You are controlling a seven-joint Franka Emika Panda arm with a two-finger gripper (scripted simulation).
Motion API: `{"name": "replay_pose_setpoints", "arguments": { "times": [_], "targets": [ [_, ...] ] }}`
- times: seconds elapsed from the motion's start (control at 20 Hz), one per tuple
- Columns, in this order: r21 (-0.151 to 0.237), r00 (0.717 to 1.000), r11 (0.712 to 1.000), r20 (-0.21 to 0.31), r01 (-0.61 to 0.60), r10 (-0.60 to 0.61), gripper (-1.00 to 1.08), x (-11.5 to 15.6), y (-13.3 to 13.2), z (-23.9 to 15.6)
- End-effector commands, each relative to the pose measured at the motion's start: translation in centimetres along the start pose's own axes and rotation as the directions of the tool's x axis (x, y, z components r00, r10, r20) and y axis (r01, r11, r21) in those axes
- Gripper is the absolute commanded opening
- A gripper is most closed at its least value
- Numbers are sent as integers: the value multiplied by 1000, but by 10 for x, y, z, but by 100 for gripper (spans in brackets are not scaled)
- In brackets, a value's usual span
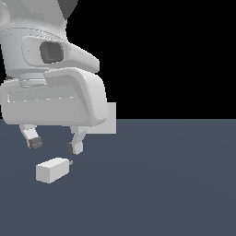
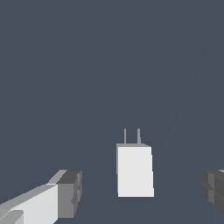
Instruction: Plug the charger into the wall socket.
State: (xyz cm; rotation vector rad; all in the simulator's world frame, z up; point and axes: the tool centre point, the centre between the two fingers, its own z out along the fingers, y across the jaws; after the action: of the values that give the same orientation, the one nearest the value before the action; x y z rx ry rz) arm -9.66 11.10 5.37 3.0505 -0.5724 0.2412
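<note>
A flat slate-grey floor [image 1: 175, 184] fills the lower half of the exterior view, with plain black above it. The white robot arm [image 1: 50, 69] takes up the upper part of the exterior view's left, its wrist block hanging low over the floor.

The gripper [image 1: 54, 144] points down with its 2 fingers spread wide and nothing between them. The dark pads [image 1: 34, 143] at the fingertips hang just above the floor, not touching it as far as the exterior view shows. In the wrist view the same gripper [image 2: 142, 192] shows 1 white finger with a dark tip on 1 side and only the dark tip of the other finger at the opposite edge of the picture.

The charger [image 1: 51, 169] lies flat on the floor just below the fingertips in the exterior view, and apart from them. It is a small off-white block, and its thin grey prongs stick out toward the exterior view's right. In the wrist view the charger [image 2: 134, 171] sits between the 2 fingers, slightly nearer the white one, with its 2 prongs [image 2: 132, 136] pointing away from the camera. Neither finger touches it.

The wall socket [image 1: 109, 120] stands upright behind the arm, an off-white plate mostly hidden by the wrist block. Its holes cannot be seen.
</note>
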Motion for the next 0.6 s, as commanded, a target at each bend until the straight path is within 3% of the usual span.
{"name": "replay_pose_setpoints", "arguments": {
  "times": [0.0, 0.55],
  "targets": [
    [-1, 1000, 1000, 1, 0, 0, 100, -2, 0, 8],
    [0, 1000, 1000, 1, 0, 0, 100, -7, 0, 41]
  ]
}}
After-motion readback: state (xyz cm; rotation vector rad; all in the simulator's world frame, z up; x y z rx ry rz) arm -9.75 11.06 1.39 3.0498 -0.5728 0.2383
